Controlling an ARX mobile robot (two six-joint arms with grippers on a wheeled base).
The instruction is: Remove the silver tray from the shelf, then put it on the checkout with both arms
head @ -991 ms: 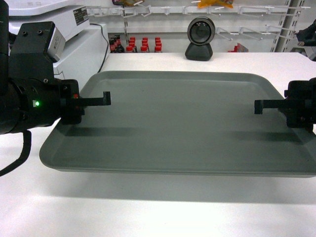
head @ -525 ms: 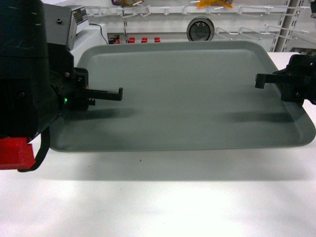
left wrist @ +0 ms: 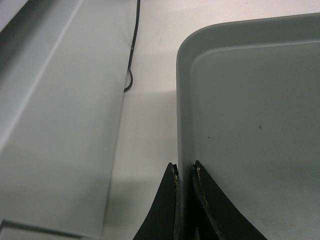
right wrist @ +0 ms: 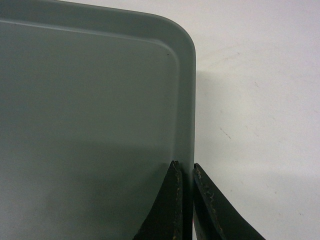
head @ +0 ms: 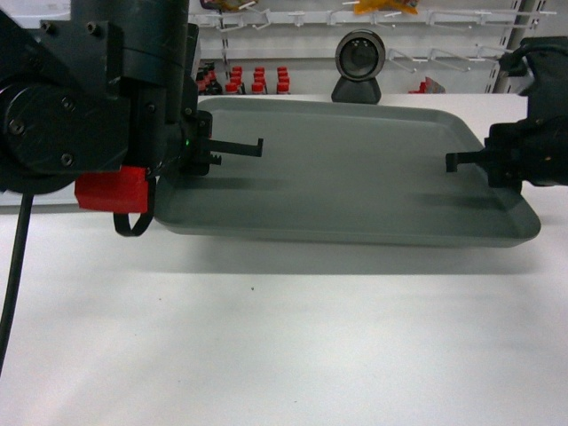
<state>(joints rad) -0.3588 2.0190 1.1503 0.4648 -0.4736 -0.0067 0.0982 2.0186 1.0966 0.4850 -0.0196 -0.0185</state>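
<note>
1. Between the two tools, in the head view, the silver tray (head: 355, 169) spans the middle of the white table (head: 284, 337), its near edge casting a shadow on the tabletop below.
2. At 9 o'clock of the tray, the left tool (head: 238, 147) reaches in over the left rim; the bulky black arm behind it carries a small green light and a red block (head: 111, 189).
3. From the left wrist camera, the left tool (left wrist: 185, 172) is clamped on the tray's left rim, one finger outside the wall and one inside, nearly touching each other.
4. At 3 o'clock of the tray, the right tool (head: 466, 162) reaches in over the right rim.
5. From the right wrist camera, the right tool (right wrist: 186, 172) pinches the right rim the same way, just short of the tray's rounded far corner.
6. Beyond the tray at 12 o'clock stands a black barcode scanner (head: 358, 64), with white wire display hooks (head: 426, 18) behind it.
</note>
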